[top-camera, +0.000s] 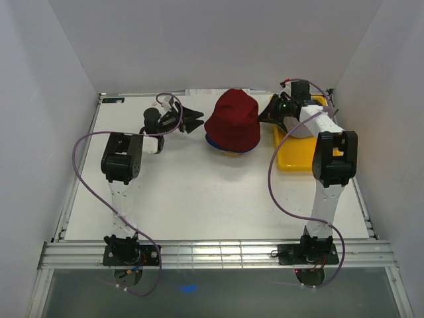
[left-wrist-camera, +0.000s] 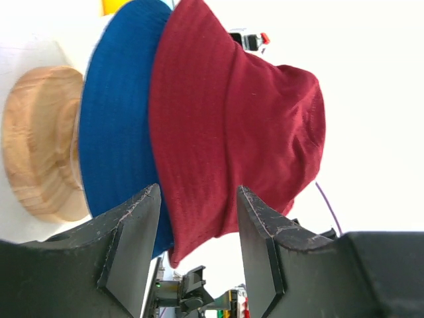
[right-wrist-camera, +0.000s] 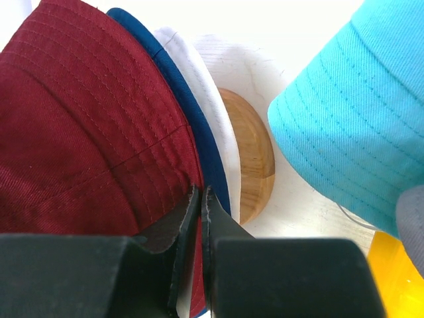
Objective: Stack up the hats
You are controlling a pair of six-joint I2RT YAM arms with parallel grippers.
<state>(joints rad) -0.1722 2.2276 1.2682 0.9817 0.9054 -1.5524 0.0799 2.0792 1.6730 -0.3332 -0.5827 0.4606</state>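
A dark red hat (top-camera: pixel 232 118) tops the stack at the back middle of the table, over a royal blue hat (left-wrist-camera: pixel 119 119) and a light grey hat (right-wrist-camera: pixel 213 99) whose brim peeks out, all on a wooden stand (left-wrist-camera: pixel 43 146). A teal hat (right-wrist-camera: pixel 358 112) lies to the right of the stack, over the tray. My left gripper (top-camera: pixel 197 119) stands open just left of the red hat, its jaws apart and empty. My right gripper (top-camera: pixel 264 114) is at the hat's right side, shut on the edge of the red brim (right-wrist-camera: pixel 86 119).
A flat yellow tray (top-camera: pixel 295 159) lies at the right under my right arm. White walls close in the back and both sides. The wooden stand's base (right-wrist-camera: pixel 252 159) shows below the brims.
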